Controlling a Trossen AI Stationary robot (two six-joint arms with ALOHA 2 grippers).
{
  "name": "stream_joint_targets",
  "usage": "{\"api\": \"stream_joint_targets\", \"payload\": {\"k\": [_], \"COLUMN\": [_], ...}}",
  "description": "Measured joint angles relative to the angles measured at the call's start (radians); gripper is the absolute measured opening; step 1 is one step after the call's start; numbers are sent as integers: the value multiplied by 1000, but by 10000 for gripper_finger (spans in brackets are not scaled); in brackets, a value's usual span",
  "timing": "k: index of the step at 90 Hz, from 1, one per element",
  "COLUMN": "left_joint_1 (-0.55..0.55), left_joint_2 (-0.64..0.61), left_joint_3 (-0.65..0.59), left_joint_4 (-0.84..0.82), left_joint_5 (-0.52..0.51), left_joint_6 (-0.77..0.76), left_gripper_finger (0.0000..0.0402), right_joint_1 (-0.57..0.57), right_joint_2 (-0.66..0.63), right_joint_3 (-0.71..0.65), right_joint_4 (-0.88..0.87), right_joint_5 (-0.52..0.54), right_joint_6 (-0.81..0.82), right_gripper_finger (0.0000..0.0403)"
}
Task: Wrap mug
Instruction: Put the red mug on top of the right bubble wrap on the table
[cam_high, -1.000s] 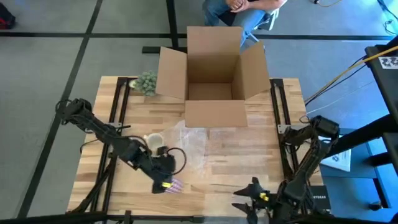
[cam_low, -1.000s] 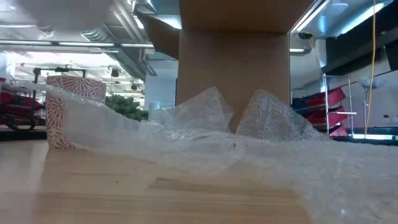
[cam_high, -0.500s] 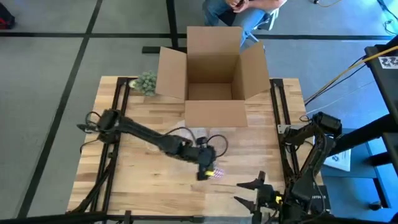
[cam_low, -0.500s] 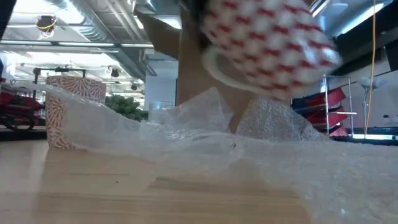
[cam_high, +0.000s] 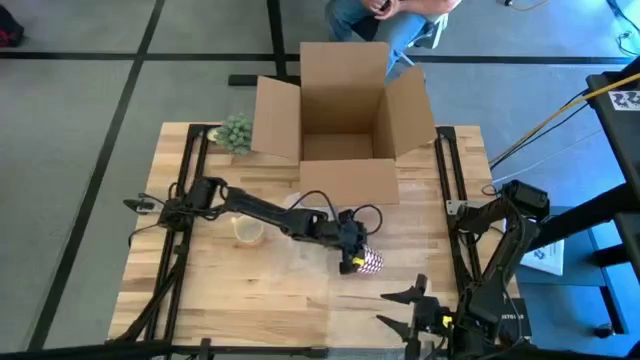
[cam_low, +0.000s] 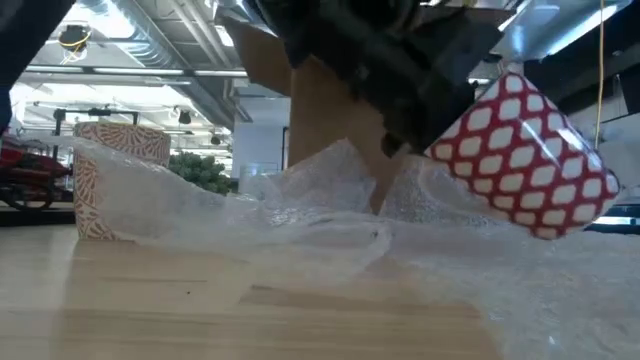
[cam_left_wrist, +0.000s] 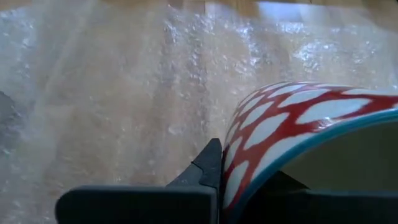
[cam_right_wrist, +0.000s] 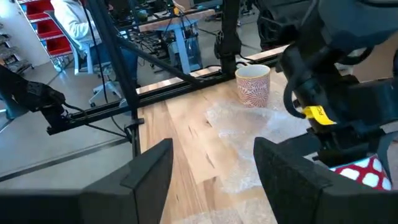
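Fingers (cam_left_wrist: 208, 167) of the left gripper (cam_high: 352, 258) are closed on the rim of the red mug with white lattice pattern (cam_high: 369, 262), one finger outside the wall and, as I judge, the other inside. The mug hangs tilted above the clear sheet of bubble wrap (cam_high: 325, 232), not touching it in the low view, probably because it must lie on the sheet before any folding can start. Below it the sheet is flat, while nearer the middle it rises in crumpled peaks. On the wooden table (cam_high: 220, 300), a second, pale patterned cup (cam_high: 247, 229) stands well apart beside the left arm. Behind the sheet stands the open cardboard box (cam_high: 343, 120). The right gripper (cam_high: 408, 312) waits with fingers spread near the front edge, so there is free room between.
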Motion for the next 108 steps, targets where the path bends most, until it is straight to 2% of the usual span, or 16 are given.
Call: {"api": "stream_joint_targets", "payload": {"k": [78, 87, 108], "left_joint_1": [-4, -4, -4], "left_joint_2": [22, 22, 22], "left_joint_3": [-4, -4, 9], "left_joint_4": [79, 80, 88], "left_joint_5": [-5, -6, -6], "left_joint_6": [103, 102, 69], "left_gripper_finger": [20, 38, 112], "right_joint_1": [0, 0, 0], "right_joint_2": [0, 0, 0], "right_joint_3": [-1, -1, -1], "right_joint_4": [-18, -18, -18], "right_joint_5": [-1, -1, -1], "right_joint_6": [34, 35, 35], "right_gripper_finger": [211, 211, 211]}}
